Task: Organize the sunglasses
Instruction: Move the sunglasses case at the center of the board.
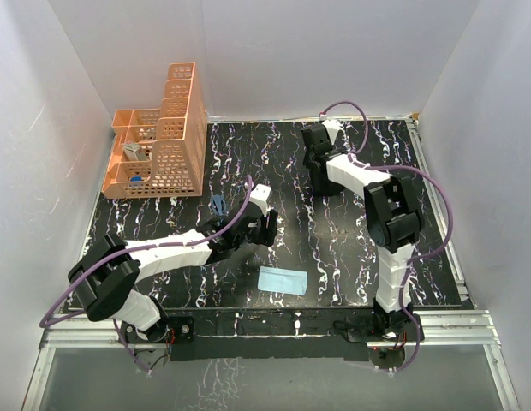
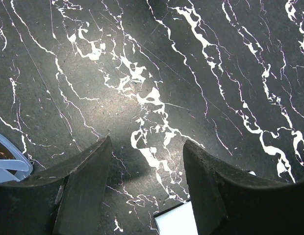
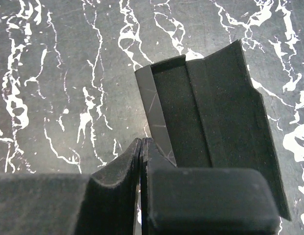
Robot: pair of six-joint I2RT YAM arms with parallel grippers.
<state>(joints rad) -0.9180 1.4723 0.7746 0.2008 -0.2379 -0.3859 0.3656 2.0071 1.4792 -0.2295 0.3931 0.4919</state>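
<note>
The sunglasses (image 1: 218,205), a small dark blue folded pair, lie on the marbled table just left of my left gripper (image 1: 265,228). In the left wrist view part of their frame (image 2: 9,164) shows at the left edge. My left gripper (image 2: 147,142) stands open over bare table with nothing between its fingers. The black glasses case (image 3: 211,122) lies open, its dark lining facing up. My right gripper (image 3: 141,140) is shut, its tips against the case's near left edge, and nothing shows between them. From above, my right gripper (image 1: 324,174) is at the table's back middle.
A light blue cloth (image 1: 283,280) lies flat near the front edge, and its corner (image 2: 175,221) shows below my left fingers. An orange tiered organizer (image 1: 163,141) holding small items stands at the back left. White walls close in the table on three sides.
</note>
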